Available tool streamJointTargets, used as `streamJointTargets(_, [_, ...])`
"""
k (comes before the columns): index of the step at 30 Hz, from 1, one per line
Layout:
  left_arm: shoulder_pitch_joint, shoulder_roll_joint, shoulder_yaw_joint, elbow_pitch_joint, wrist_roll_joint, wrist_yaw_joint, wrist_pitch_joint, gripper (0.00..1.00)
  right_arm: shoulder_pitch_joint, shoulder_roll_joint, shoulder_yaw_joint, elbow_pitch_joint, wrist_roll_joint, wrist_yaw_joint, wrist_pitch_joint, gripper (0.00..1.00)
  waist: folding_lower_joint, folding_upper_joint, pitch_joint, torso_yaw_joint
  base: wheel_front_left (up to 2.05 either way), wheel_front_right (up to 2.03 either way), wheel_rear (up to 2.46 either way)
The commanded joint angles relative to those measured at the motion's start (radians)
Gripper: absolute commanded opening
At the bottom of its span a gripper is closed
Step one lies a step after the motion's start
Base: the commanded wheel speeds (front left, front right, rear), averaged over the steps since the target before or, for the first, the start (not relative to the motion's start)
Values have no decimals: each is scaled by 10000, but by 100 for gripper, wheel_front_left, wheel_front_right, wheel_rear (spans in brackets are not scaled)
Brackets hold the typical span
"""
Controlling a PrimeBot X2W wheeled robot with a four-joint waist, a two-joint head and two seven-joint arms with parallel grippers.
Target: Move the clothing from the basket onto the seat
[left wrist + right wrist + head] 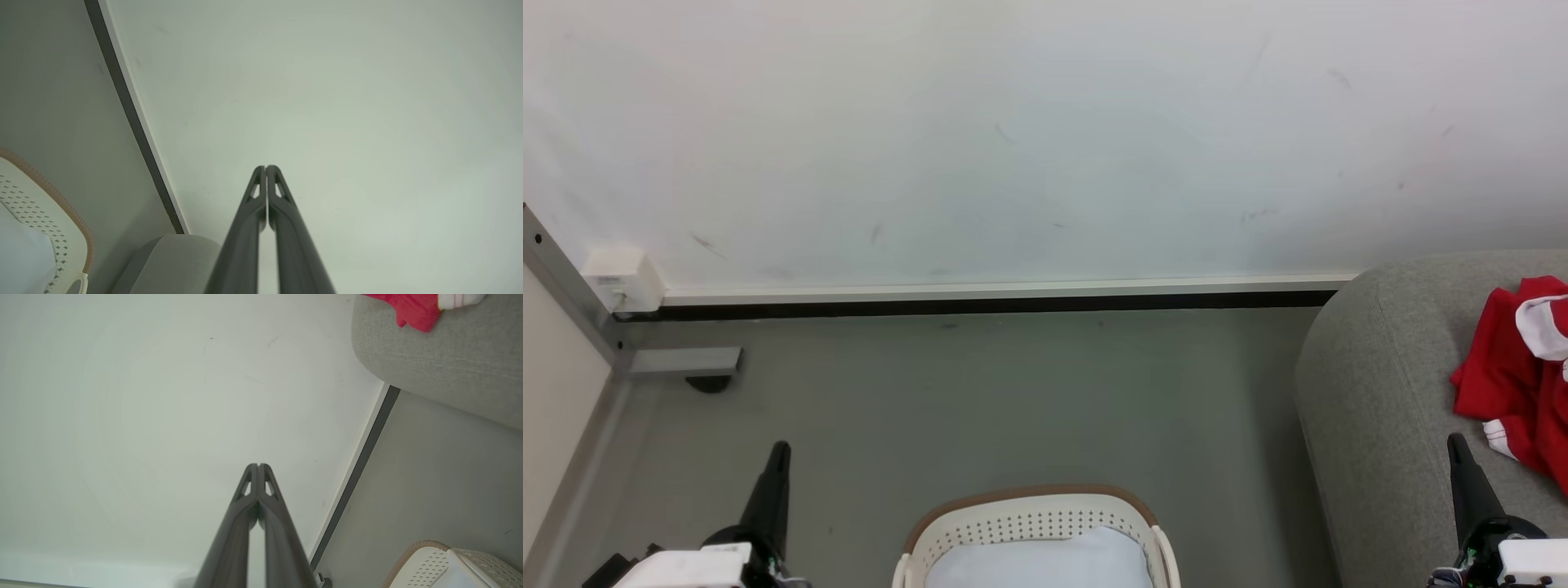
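Much floor (1013, 392) btwn basket (1029, 495), seat (1380, 392)

I see the red clothing (1503, 384), white-trimmed, lying crumpled in a heap on the grey fabric seat (1380, 408). The white perforated basket (1029, 523) with its brown rim stands upright near the seat's left end, apart from it.

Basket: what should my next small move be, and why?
Probably tilt the head down over the basket: its near part is cut off, with a pale cloth inside. Red clothing already lies on the seat, and the left gripper and right gripper have shut, empty jaws.
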Motion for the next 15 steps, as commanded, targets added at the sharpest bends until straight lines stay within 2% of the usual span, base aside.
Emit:
streamJointTargets(1, [-115, 25, 52, -48, -242, -33, 67, 0, -98, -61, -51, 11, 224, -19, 60, 0, 0, 0, 2, 5, 0, 0, 0])
streamJointTargets(15, [-141, -1, 87, -64, -666, -35, 192, 0, -129, -24, -175, 31, 609, -21, 216, 0, 0, 0, 19, 38, 0, 0, 0])
